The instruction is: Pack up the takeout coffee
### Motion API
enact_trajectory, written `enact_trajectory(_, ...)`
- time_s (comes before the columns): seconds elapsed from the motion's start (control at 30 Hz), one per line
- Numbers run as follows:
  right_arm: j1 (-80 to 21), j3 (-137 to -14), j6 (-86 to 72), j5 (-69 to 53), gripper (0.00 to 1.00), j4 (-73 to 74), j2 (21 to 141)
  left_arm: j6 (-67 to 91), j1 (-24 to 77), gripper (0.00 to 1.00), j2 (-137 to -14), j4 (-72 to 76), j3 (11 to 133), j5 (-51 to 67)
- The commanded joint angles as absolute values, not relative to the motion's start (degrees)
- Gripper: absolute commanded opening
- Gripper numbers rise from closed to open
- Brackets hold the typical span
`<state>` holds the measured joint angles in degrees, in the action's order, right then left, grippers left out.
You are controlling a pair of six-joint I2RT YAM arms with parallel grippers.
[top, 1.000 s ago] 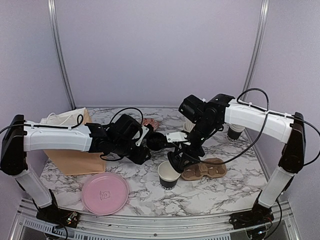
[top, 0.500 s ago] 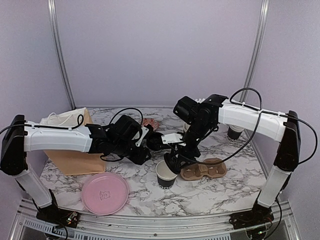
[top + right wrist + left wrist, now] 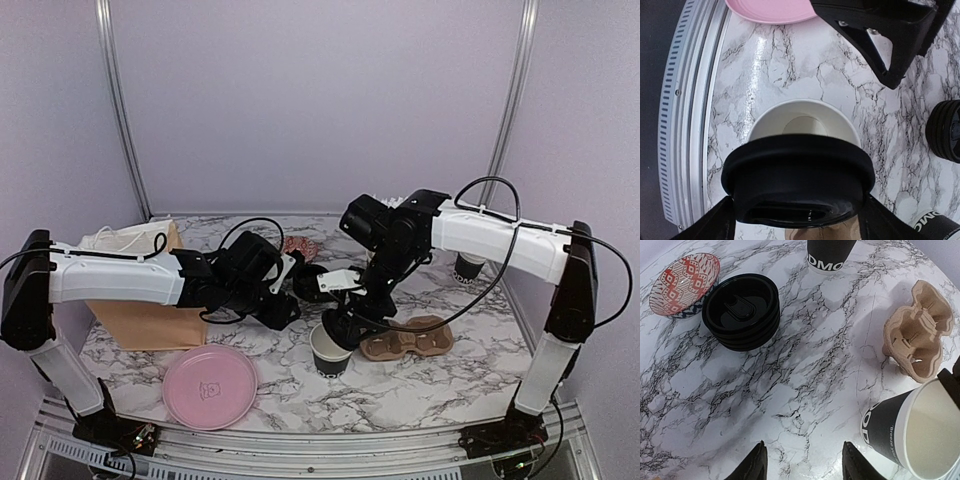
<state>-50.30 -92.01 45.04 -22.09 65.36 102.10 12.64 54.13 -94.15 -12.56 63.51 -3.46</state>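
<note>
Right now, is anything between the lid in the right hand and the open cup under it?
Nothing visible. The right hand holds the lid right over the open cup, whose inside looks empty; the left hand is off to the side.

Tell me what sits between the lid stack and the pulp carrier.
Nothing on the tabletop: the left wrist view shows only bare marble table between the lid stack and the pulp carrier.

white "DMO" on far black cup (image 3: 830, 255), perhaps "OD" on near cup (image 3: 885, 430)
</note>
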Motion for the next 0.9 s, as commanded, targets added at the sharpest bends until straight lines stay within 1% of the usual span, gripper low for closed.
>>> enact_trajectory(0.0, -51.8, -93.8, 44.4, -21.4, 0.89, 65.9, 103.1, 12.9, 53.8, 0.51, -94.0, -11.3, 62.9, -3.2)
enact_trajectory(0.03, -51.8, -94.0, 44.4, -21.4, 0.92, 65.8, 102.9, 13.0, 53.7, 0.51, -93.9, -11.3, 62.9, -3.2)
enact_trajectory(0.1, -51.7, -94.4, 44.3, -21.3, 0.94, 65.7, 102.6, 13.1, 53.6, 0.51, -93.9, -11.3, 62.9, -3.3)
enact_trajectory(0.33, -51.6, -95.5, 43.7, -19.7, 0.95, 66.7, 99.6, 13.8, 53.4, 0.51, -93.4, -11.9, 64.4, -3.4)
enact_trajectory(0.43, -50.6, -93.6, 42.9, -19.4, 0.96, 65.8, 96.9, 15.7, 53.4, 0.52, -92.8, -13.0, 66.1, -3.6)
enact_trajectory(0.57, -47.7, -89.1, 39.8, -21.5, 0.96, 60.8, 93.0, 18.4, 53.4, 0.53, -92.5, -13.6, 68.6, -2.7)
enact_trajectory(0.63, -45.1, -87.1, 37.1, -23.5, 0.94, 58.0, 91.5, 19.3, 53.5, 0.54, -92.7, -13.6, 69.6, -0.5)
enact_trajectory(0.73, -41.1, -83.9, 33.4, -27.1, 0.89, 54.0, 89.2, 20.8, 53.5, 0.55, -92.8, -13.6, 70.4, 2.8)
enact_trajectory(0.87, -39.5, -76.0, 28.7, -28.6, 0.8, 47.4, 85.9, 22.6, 53.6, 0.55, -92.8, -13.5, 69.9, 6.4)
